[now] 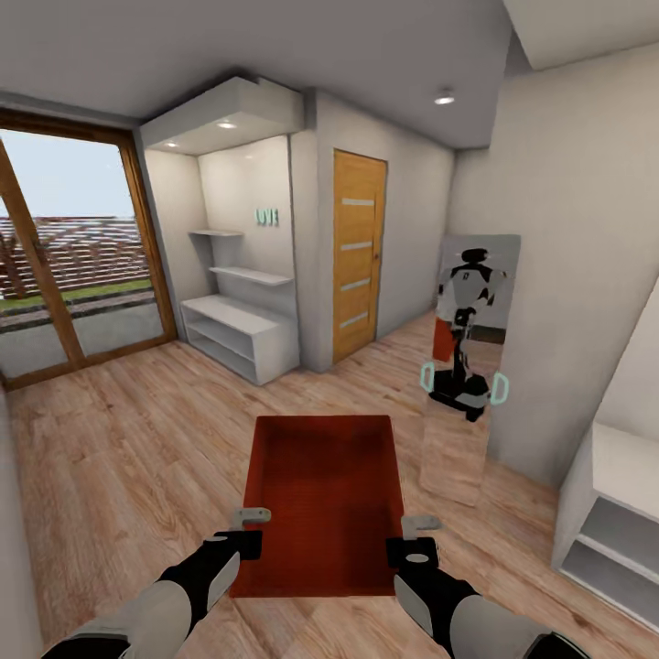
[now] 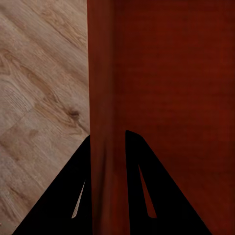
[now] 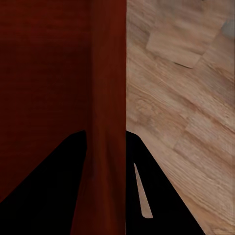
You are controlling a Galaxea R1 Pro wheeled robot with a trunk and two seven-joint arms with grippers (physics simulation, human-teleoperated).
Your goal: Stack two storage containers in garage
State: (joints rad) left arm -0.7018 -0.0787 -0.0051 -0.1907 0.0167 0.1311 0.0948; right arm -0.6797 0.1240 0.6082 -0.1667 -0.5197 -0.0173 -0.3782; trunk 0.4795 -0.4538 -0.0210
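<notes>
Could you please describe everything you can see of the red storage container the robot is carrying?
The storage container is an orange-red rectangular open-top bin with plain low walls and a flat, empty bottom; it looks like matte plastic. It is held roughly level above the light wood-plank floor, its long side pointing away from the robot. The left gripper clamps its left wall and the right gripper its right wall; each wrist view shows a wall between two fingers.

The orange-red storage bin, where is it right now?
In the head view the orange-red open-top storage bin is held low at centre, over the light wood-plank floor, left gripper and right gripper clamping its side walls.
</notes>
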